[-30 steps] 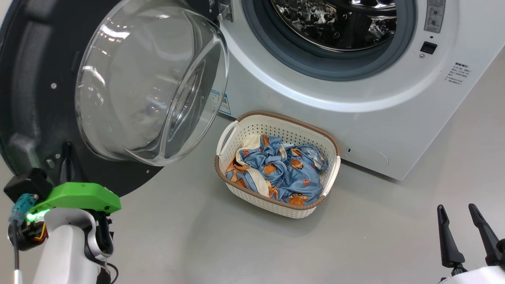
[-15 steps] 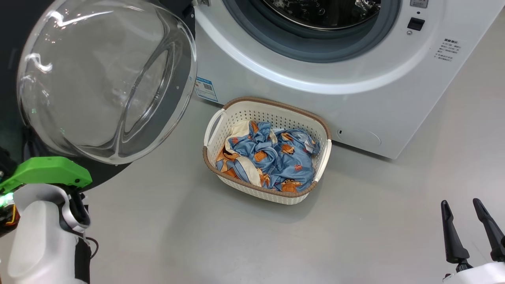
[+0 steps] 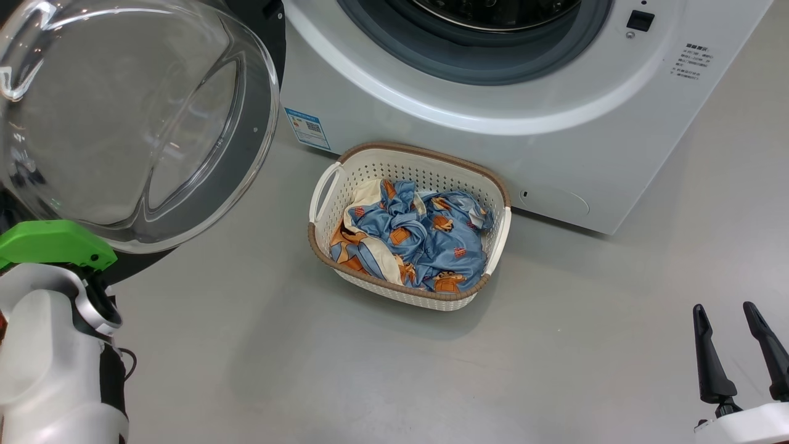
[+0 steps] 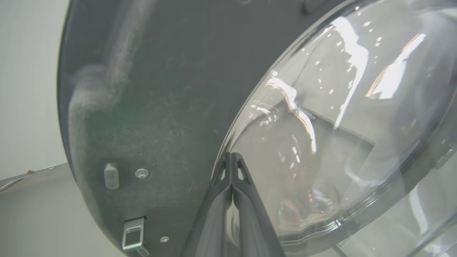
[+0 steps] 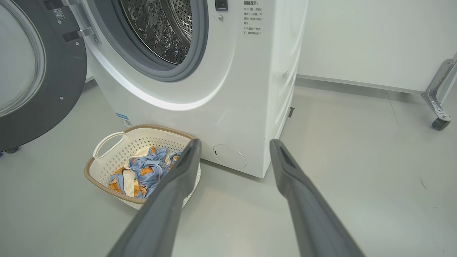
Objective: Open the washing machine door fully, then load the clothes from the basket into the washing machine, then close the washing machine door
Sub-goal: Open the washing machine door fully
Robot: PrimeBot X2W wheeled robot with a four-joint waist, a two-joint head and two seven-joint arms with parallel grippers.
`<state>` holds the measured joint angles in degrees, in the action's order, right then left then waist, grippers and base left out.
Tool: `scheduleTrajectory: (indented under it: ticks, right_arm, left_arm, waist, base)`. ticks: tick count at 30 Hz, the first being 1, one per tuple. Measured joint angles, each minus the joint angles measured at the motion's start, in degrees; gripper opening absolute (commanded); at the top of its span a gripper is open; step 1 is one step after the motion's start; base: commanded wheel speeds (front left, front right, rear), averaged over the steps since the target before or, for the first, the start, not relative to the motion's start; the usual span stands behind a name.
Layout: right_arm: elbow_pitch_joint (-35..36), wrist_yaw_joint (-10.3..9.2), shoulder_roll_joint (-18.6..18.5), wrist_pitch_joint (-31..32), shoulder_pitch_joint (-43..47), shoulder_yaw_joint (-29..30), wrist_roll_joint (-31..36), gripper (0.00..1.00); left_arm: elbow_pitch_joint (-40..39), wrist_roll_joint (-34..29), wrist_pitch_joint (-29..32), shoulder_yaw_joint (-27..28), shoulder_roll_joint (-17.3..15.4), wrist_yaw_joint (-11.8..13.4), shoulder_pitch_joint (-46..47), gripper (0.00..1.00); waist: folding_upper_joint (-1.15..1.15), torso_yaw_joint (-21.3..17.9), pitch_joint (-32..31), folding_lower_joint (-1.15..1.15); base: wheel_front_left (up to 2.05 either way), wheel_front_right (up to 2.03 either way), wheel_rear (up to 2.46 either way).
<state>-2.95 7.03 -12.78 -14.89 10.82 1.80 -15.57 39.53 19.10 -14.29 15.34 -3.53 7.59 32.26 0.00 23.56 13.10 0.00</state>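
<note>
"Where was the washing machine door (image 3: 135, 123)?"

"Swung out left of the washing machine (image 3: 555, 154). The left gripper (image 4: 231, 155), fingers pressed together, sat at its inner face by the glass (image 4: 339, 125). I'd have pushed slowly, nearer the rim, until it stopped."

"The right gripper (image 3: 723, 308)?"

"Spread, empty, low right. The clothes (image 3: 419, 240) lay in the basket (image 3: 431, 174) on the floor (image 3: 308, 357), close before the machine."

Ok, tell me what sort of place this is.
Likely a laundry test room: a washing machine, a basket of clothes on bare grey floor, a castered metal frame by a plain wall.
</note>
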Motion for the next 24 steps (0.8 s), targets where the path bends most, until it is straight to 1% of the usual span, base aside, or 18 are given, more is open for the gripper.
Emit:
scheduleTrajectory:
  ticks: [10, 15, 22, 24]
  right_arm:
    - [-0.3, 0.00, 0.0, 0.0, -0.3, 0.0, 0.0, 1.00]
    - [-1.0, 0.00, 0.3, 0.0, -0.8, 0.1, -0.1, 1.00]
    - [-1.8, 0.00, 1.5, 0.0, -0.9, 0.5, -0.3, 1.00]
    - [-2.0, 0.00, 1.9, 0.0, -0.9, 0.2, -0.6, 1.00]
  left_arm:
    - [3.1, -0.5, -0.2, 1.3, -0.4, 0.0, 2.5, 0.00]
    - [3.7, -0.7, -0.2, 1.2, 0.6, 0.0, 2.9, 0.00]
    - [1.4, -0.9, -0.2, 1.1, 1.6, -0.1, 2.8, 0.00]
    - [0.5, -0.9, -0.2, 1.1, 1.7, -0.5, 2.6, 0.00]
  waist:
    - [0.00, 0.1, 0.1, 0.00]
    - [0.00, 0.4, -0.8, 0.00]
    - [0.00, 1.3, -3.1, 0.00]
    - [0.00, 1.5, -3.9, 0.00]
  base:
    - [0.00, 0.00, 0.00]
    - [0.00, 0.00, 0.00]
    - [0.00, 0.00, 0.00]
    - [0.00, 0.00, 0.00]
